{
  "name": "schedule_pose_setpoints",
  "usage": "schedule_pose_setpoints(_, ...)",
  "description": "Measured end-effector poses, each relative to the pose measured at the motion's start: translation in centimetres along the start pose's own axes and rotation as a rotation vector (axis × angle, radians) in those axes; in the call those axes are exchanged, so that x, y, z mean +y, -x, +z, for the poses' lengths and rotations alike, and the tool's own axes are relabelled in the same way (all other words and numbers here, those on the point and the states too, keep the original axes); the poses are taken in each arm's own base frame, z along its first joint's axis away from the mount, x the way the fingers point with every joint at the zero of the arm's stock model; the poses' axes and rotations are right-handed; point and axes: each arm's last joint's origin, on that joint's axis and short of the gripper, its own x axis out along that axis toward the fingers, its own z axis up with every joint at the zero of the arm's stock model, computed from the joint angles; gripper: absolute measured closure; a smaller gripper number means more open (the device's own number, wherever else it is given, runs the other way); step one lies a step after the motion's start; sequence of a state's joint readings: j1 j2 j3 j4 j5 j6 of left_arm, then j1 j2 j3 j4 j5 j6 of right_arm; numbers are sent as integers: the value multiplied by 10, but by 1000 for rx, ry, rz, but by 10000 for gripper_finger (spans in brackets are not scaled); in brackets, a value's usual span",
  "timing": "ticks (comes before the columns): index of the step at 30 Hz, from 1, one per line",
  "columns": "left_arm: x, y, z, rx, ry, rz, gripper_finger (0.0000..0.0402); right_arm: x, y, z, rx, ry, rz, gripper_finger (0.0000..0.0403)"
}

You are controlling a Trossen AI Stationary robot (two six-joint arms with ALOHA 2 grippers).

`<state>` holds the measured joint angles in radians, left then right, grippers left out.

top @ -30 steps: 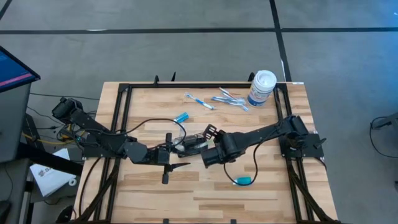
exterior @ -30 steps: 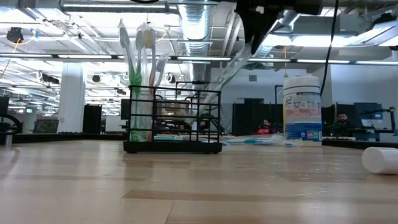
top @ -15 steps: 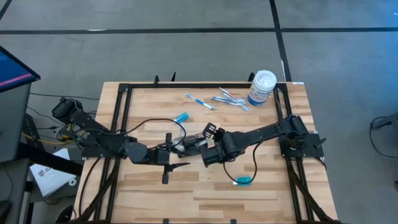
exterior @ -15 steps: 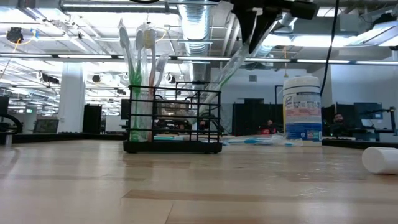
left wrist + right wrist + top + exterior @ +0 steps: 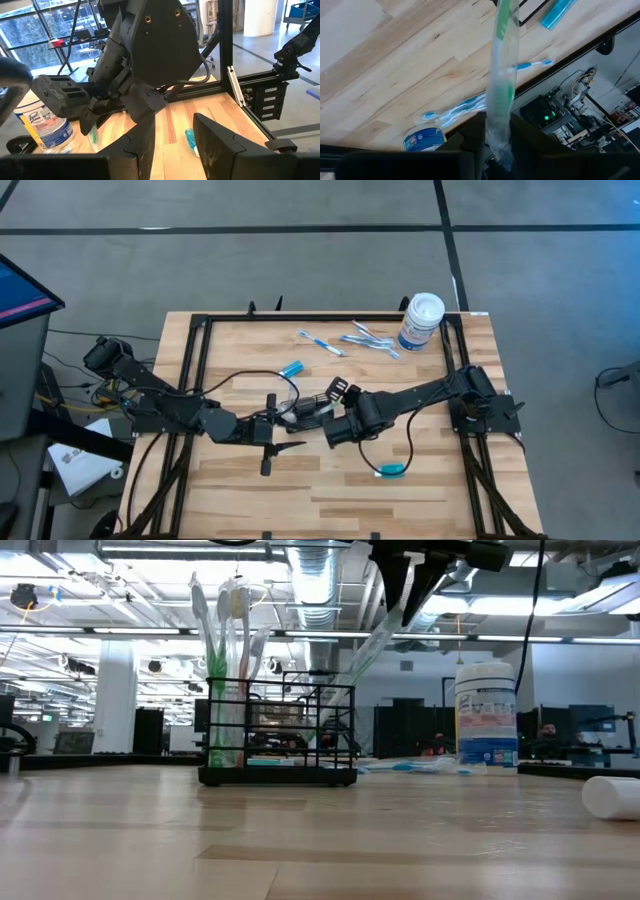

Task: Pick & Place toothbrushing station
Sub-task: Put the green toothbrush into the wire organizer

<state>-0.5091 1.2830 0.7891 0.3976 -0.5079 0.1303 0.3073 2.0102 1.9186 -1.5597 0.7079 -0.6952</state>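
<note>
Lots of clutter on this wooden counter [image 5: 240, 480]. Upper right of the overhead shot has a white wipes canister [image 5: 420, 322] with loose wrapped toothbrushes [image 5: 368, 338] lying just left of it, plus a small blue tube [image 5: 291, 368] near the middle and a teal thing [image 5: 391, 471] lower down by a black cable.

The black wire holder [image 5: 278, 733] sits mid-counter, pretty much buried under both arms from above; from table level it's left of centre, an open rectangular grid with white and green brushes standing in its left end. A white cylinder [image 5: 612, 796] is cut off at the right edge there.

The right hand [image 5: 409, 580] hangs over the holder's right end with a wrapped green toothbrush [image 5: 503, 80] running between its fingers, lower end slanting into the holder. Fingers look slightly apart, but I can't tell if it's really gripping.

The left hand [image 5: 172, 132] waits just left of the holder, fingers parted, nothing in them.
</note>
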Motion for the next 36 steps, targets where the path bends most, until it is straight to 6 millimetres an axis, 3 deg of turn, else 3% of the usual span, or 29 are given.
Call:
schedule_pose_setpoints(11,0,0,0,0,0,0,275,0,0,0,1,-54,-6,254)
schedule_pose_setpoints(18,0,0,0,0,0,0,275,-1,7,-10,-8,-224,-14,238)
schedule_pose_setpoints(22,0,0,0,1,-1,0,275,-3,14,-29,-128,-445,144,246)
schedule_pose_setpoints(28,0,0,0,1,4,-1,275,-3,27,-72,-389,-696,305,275)
schedule_pose_setpoints(33,0,0,0,1,6,0,275,11,24,-104,-615,-805,338,292)
schedule_pose_setpoints(36,0,0,0,1,6,0,275,24,12,-115,-712,-859,323,295)
